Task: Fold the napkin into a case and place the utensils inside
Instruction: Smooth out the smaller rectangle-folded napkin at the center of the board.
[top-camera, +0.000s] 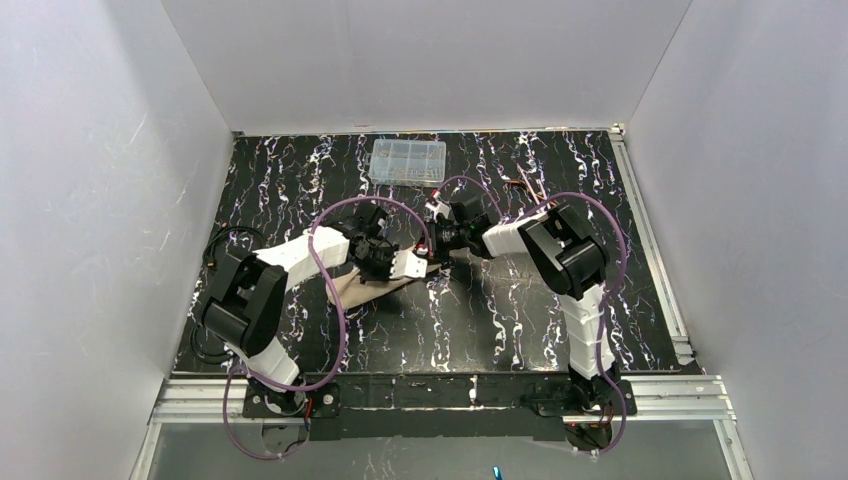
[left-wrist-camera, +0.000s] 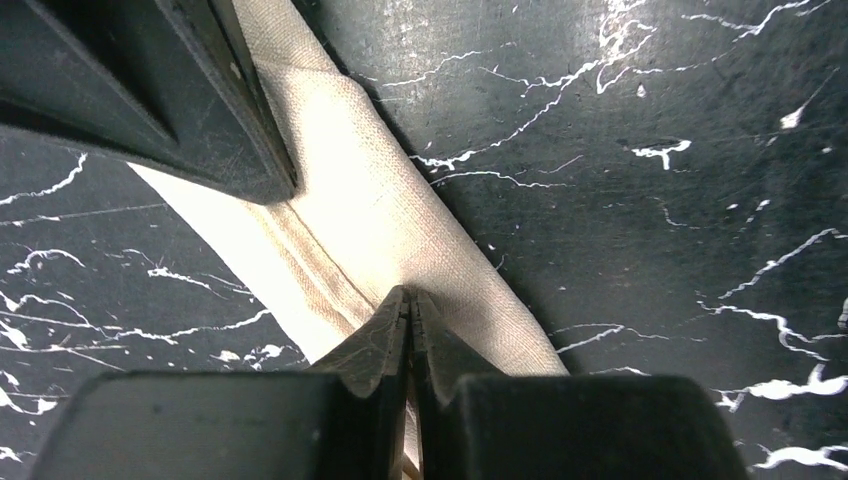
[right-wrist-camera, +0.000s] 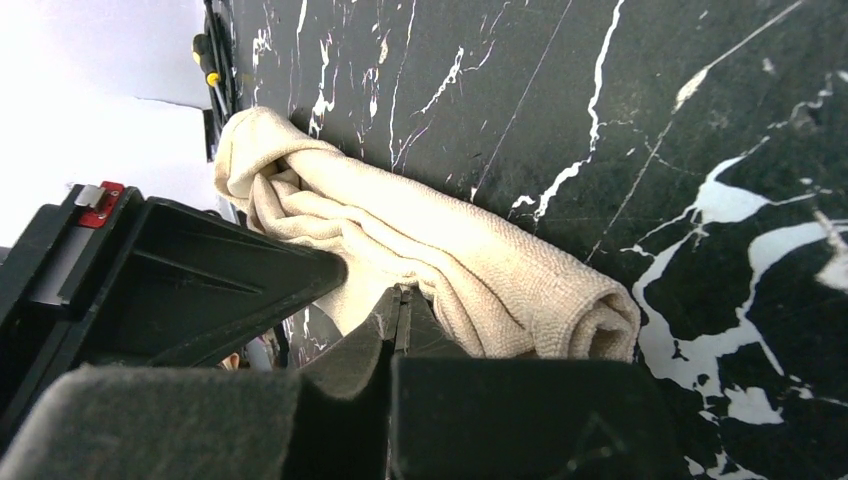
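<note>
Both grippers were shut, and they met over the cloth near the middle of the table. Left gripper (left-wrist-camera: 408, 300) had its two fingers pressed flat together. Their tips rested on a raised crease of the napkin (left-wrist-camera: 370, 210). A pale sliver of cloth showed in the slit between them, but its wrist view did not show whether a fold was actually pinched. Right gripper (right-wrist-camera: 400, 295) was likewise closed, finger against finger. Its tips sat just at the near side of the bunched cloth, and again I could not tell whether any fabric was caught between them. Each wrist view showed the other gripper's dark body close by, just beside its own fingers.

Beneath everything lay the black table (top-camera: 520, 320), veined with white, with the two arms bent inward from its near edge. On it the napkin lay left of centre, under the left gripper. From the left wrist it ran as a long, layered band slanting across the table, with a stitched hem along one side. From the right wrist it looked rolled and rumpled, one end curled round into a loose tube.

A clear plastic compartment box (top-camera: 408, 162) sat near the far edge, well apart from the cloth.
</note>
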